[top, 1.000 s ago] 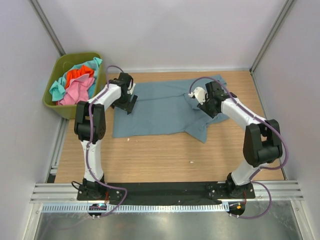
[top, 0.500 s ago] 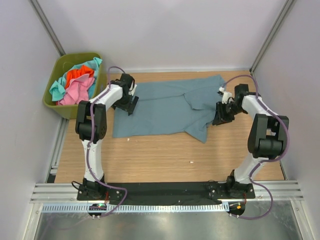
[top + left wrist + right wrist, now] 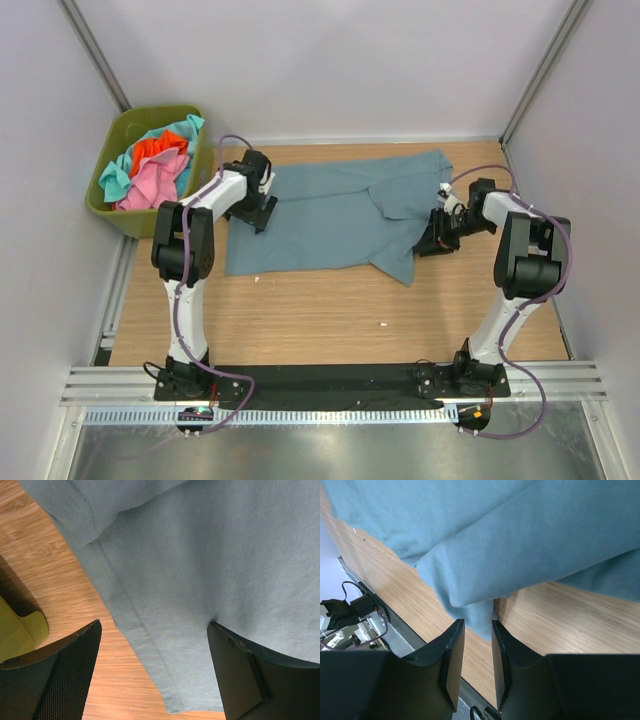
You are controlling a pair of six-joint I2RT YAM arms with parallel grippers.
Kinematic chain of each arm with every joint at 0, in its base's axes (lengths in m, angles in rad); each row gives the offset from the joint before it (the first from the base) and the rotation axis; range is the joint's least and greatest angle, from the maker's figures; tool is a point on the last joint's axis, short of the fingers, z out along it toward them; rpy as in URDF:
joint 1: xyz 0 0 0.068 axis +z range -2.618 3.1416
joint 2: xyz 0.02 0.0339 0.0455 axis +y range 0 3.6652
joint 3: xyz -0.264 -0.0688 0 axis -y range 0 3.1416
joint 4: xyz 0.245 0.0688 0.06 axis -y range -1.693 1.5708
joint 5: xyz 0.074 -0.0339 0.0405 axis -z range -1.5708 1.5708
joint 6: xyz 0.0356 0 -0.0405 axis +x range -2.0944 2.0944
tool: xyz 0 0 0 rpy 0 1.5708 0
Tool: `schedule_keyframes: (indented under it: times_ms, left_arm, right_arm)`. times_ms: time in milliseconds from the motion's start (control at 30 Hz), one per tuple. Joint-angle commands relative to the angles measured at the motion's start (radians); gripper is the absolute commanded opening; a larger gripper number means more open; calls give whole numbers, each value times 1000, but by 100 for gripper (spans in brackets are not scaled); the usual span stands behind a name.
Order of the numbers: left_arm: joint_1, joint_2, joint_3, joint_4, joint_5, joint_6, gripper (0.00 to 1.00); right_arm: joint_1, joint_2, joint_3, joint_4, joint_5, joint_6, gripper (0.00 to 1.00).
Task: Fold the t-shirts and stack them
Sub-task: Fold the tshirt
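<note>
Slate-blue t-shirt (image 3: 330, 215) lies spread on wooden table (image 3: 300, 310).

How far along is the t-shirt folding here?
Done: the slate-blue cloth t-shirt lies spread on the wooden table. Grippers: right gripper is part open at its edge; left gripper hangs open over its hem. Left: its folding, plus pink, orange-red and turquoise shirts in the olive-green plastic bin.

A robotics lab cell: plain white panel walls (image 3: 330, 60), aluminium frame posts (image 3: 97, 55), wooden bench (image 3: 300, 310).
</note>
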Motion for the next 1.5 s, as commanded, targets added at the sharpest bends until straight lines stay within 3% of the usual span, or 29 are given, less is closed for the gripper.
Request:
schedule_keyframes:
  times_ms: [0,1133,1467]
  left_arm:
    - [-5,-31,-4,4,-22,13,87]
    - [-26,-17,-3,5,-45,24,87]
    - [-34,-20,-3,5,-51,27,88]
  right_arm:
    - [0,14,26,21,-13,14,34]
    - [-1,130,38,158,7,54,32]
    - [-1,117,32,165,-2,48,2]
